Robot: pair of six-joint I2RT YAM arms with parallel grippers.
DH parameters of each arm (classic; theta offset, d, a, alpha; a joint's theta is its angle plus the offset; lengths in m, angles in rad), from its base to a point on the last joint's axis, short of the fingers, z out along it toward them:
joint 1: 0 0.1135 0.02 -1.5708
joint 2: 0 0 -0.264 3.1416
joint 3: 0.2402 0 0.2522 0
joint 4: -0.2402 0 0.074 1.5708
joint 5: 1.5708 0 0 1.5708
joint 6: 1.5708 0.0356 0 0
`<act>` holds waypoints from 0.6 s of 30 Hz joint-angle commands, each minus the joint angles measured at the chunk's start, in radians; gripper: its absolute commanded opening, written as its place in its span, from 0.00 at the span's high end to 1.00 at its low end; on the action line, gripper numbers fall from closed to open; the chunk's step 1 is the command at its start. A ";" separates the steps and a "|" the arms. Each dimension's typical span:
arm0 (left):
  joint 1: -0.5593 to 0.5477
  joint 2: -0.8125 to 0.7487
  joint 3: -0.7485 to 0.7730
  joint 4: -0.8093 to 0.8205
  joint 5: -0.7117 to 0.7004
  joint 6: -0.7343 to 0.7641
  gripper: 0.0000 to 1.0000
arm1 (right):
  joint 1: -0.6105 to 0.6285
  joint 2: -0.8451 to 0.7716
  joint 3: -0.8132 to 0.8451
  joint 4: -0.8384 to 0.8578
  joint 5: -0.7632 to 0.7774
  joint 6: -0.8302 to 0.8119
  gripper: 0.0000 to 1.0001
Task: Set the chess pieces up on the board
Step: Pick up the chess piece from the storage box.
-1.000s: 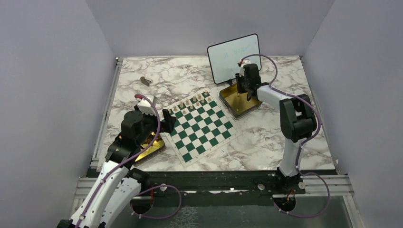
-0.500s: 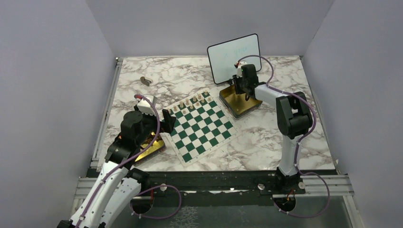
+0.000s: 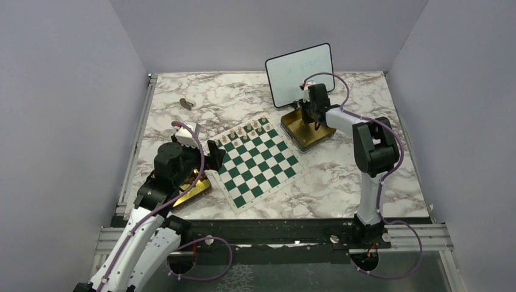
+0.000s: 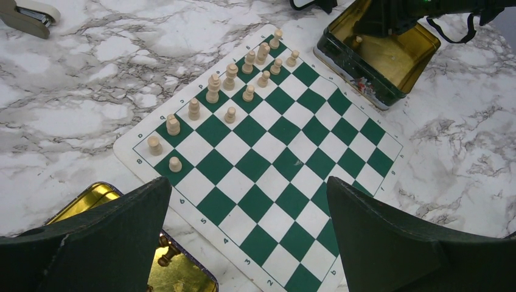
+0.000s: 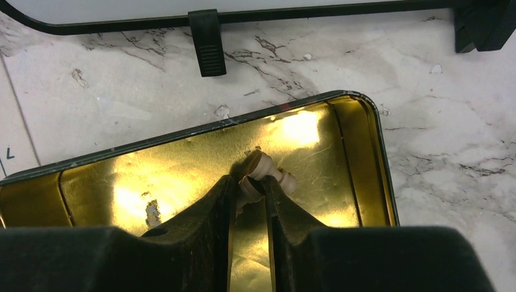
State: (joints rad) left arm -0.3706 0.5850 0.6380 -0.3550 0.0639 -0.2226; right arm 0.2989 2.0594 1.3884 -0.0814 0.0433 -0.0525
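A small brown object [image 3: 187, 103] lies far left on the marble desk [image 3: 328, 182]. The left fingers [image 4: 109, 237] gape wide above a gold rectangular tin [image 4: 91, 204] and the green-and-white checked chessboard [image 3: 258, 163], whose white border bears small digits. Pale beige wooden chess pieces [image 4: 213, 89] stand in two rows along its far-left edge. The right fingers [image 5: 201, 225], nearly together, are closing on one pale piece [image 5: 263, 170] inside a second gold tin [image 5: 341, 158]; behind it stands a black-framed whiteboard [image 3: 299, 73], its faint writing illegible.

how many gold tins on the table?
2. One tin sits off the board's far right corner, under the right gripper closing on a chess piece; the other lies left of the board, partly hidden by the left arm.
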 commanded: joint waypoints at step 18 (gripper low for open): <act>-0.002 -0.007 -0.011 0.014 0.013 0.009 0.01 | -0.007 -0.056 -0.006 -0.190 0.040 0.168 0.79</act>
State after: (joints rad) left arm -0.3706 0.5854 0.6380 -0.3550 0.0639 -0.2226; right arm 0.2989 2.0449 1.3979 -0.1776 0.0494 0.0467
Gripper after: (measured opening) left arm 0.988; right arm 0.230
